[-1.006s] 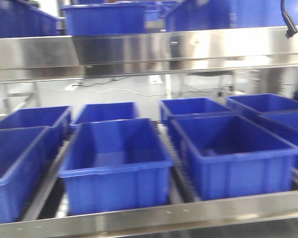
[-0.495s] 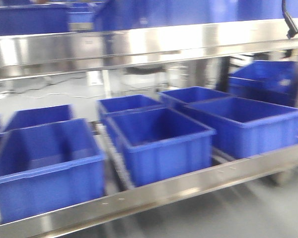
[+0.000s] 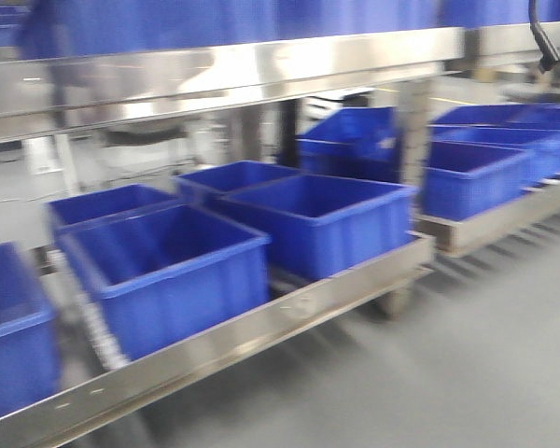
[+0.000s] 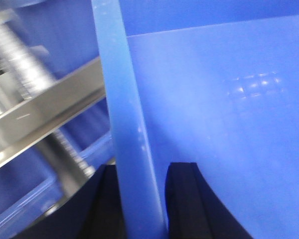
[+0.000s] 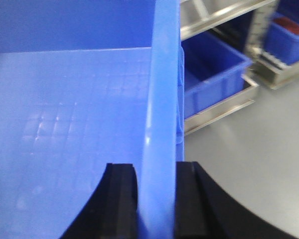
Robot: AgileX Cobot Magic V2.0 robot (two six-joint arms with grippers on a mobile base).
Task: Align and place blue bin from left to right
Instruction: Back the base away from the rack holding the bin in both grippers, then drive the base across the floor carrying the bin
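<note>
The chief risk is judged to be a slip or twist of the blue bin (image 4: 214, 124), since it is carried only by two narrow pinches on its upper rim. If one arm were moved ahead of the other, a wall could be bent or pulled out of a grip, and the bin could be dropped onto the floor (image 3: 467, 373) in front of the rack (image 3: 289, 313). A knock against the rack's front rail, or against the other bins (image 3: 168, 271) standing on its lower shelf, is also thought possible if the bin is brought in too low or askew. The front view is smeared, so a free slot on the rack cannot be made out. The left gripper (image 4: 142, 174) is seen narrowed to the thickness of the rim, with one black finger outside the wall and one inside, both pressed against the plastic. The right gripper (image 5: 154, 172) is clamped likewise on what appears to be the opposite wall. The bin is thus held off the rack, between the two arms, with the rack seen beside it in both wrist views.
</note>
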